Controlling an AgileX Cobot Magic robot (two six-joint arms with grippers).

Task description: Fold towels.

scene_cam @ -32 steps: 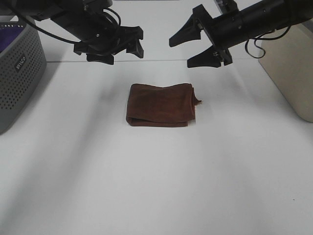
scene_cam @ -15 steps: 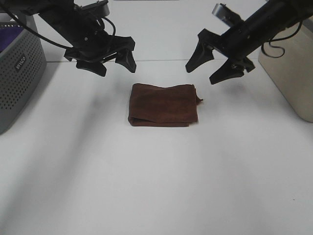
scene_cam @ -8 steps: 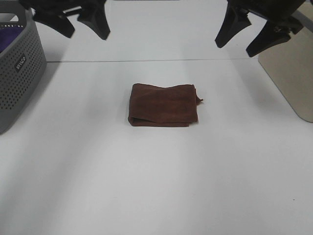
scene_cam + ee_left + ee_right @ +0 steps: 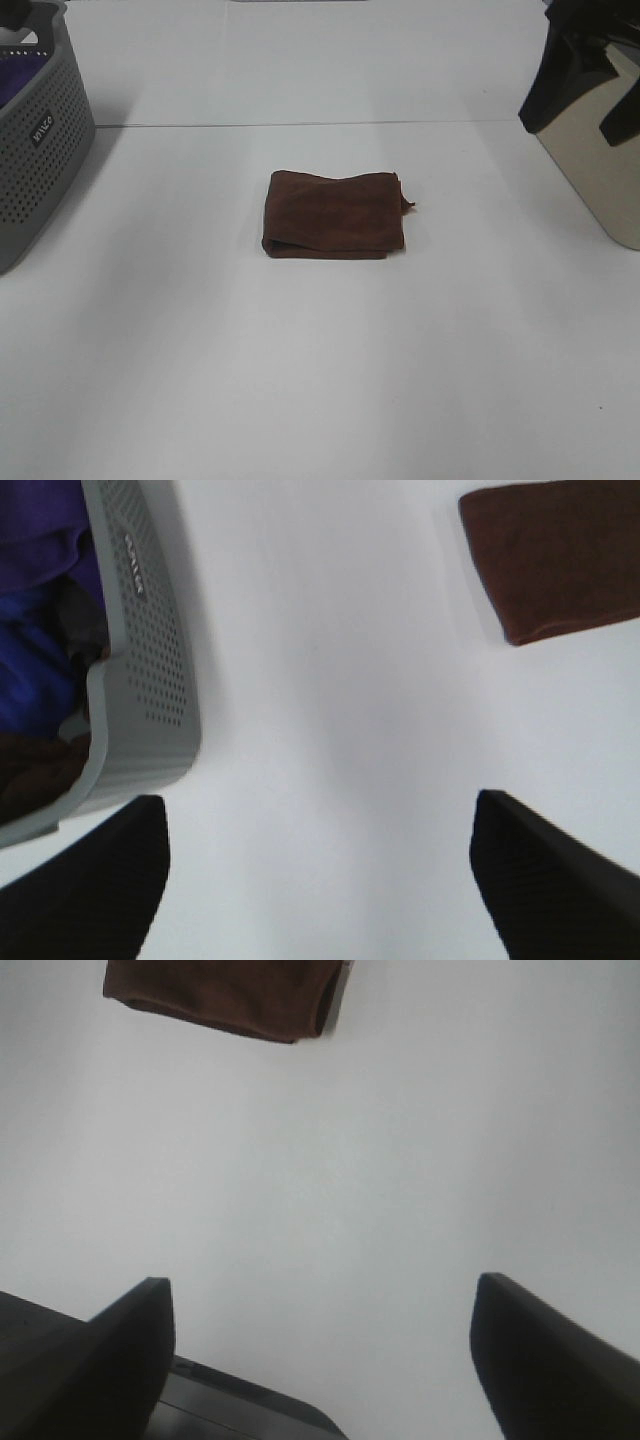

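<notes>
White table (image 4: 320, 380) fills the scene, with a dark reddish-brown terry towel (image 4: 335, 215) lying folded into a thick rectangle at its middle, long axis running side to side. Both pincers stand wide open and empty, well apart from the cloth: the left pincer (image 4: 320, 880) hangs near a grey perforated plastic basket (image 4: 40, 150), the right pincer (image 4: 580, 95) beside a beige bin (image 4: 600, 170). The right arm looks clearly nearer.

Left gripper (image 4: 318, 880), right gripper (image 4: 320, 1355): jaws spread.
</notes>
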